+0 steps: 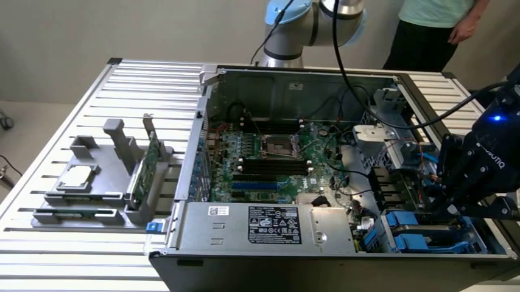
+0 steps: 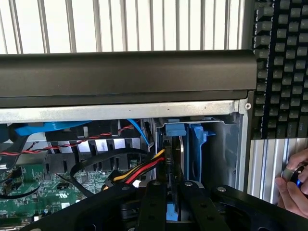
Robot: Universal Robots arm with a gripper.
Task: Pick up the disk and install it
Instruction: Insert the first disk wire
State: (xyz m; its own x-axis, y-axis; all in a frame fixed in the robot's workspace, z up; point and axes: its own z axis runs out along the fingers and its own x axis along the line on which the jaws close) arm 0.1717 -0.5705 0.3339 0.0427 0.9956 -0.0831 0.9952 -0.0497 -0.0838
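The black robot gripper (image 1: 455, 201) hangs over the open computer case (image 1: 284, 249), at four o'clock in the exterior view. Its jaws pinch a thin blue tab of the hard disk's carrier in the drive bay (image 2: 192, 139). The disk looks rigid, fairly heavy and shock-sensitive, best gripped by its carrier edges.

Blue disk (image 2: 179, 159) carrier, green motherboard (image 1: 268, 164), black keyboard (image 2: 281, 67), red-yellow wires (image 2: 139, 171).

1 open PC case (image 1: 203, 109), 1 motherboard (image 1: 260, 164), 1 power supply (image 1: 268, 225). 2 blue drive carriers (image 1: 422, 234) in the bay. 1 grey holder rack (image 1: 97, 182) w/ 1 silver chip (image 1: 77, 176) + 1 green card (image 1: 145, 170). 1 keyboard (image 2: 281, 67). 1 robot arm (image 1: 309, 24), 1 gripper (image 1: 467, 194). 1 person (image 1: 430, 30).
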